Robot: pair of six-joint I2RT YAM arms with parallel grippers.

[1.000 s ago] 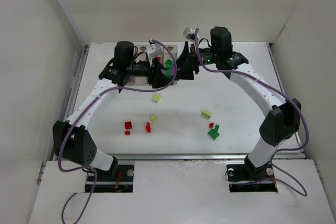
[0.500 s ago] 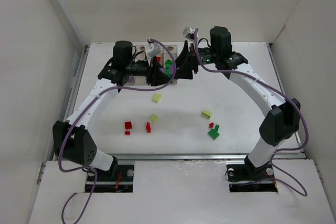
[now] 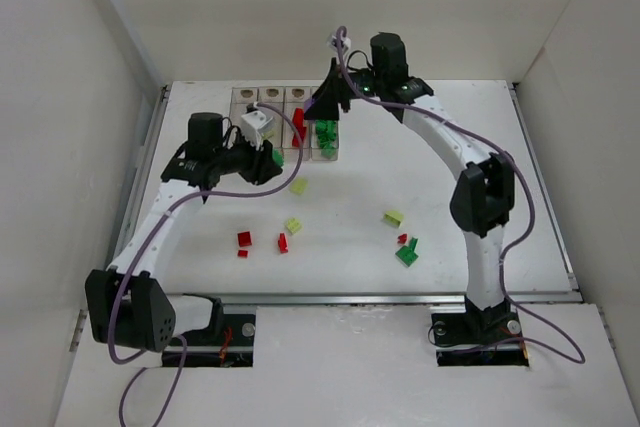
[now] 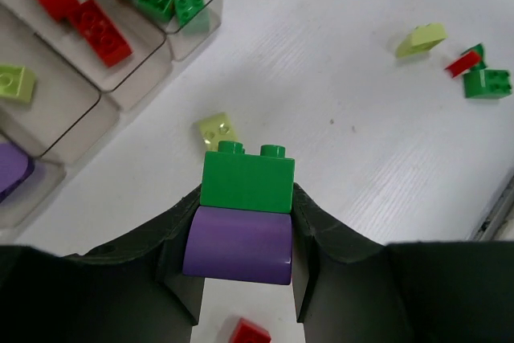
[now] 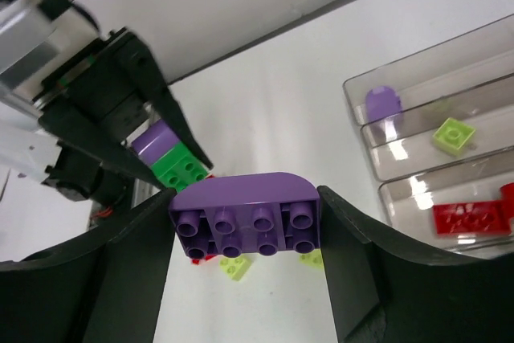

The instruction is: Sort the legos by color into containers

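A white table (image 3: 480,177) fills the middle of the top view, its surface matte with a faint lengthwise grain that shows more clearly in the left wrist view. Plain white panels close it in: a back wall (image 3: 330,7) across the top of the frame, a left wall (image 3: 60,147) and a right wall (image 3: 600,147) slanting outward toward the lower corners. A thin metal rail (image 3: 340,297) runs along the table's near edge, and another (image 3: 150,157) runs along its left edge. Below the near rail lies a white board (image 3: 340,367) across the bottom of the frame. The light is even and diffuse, casting only soft grey shadows.
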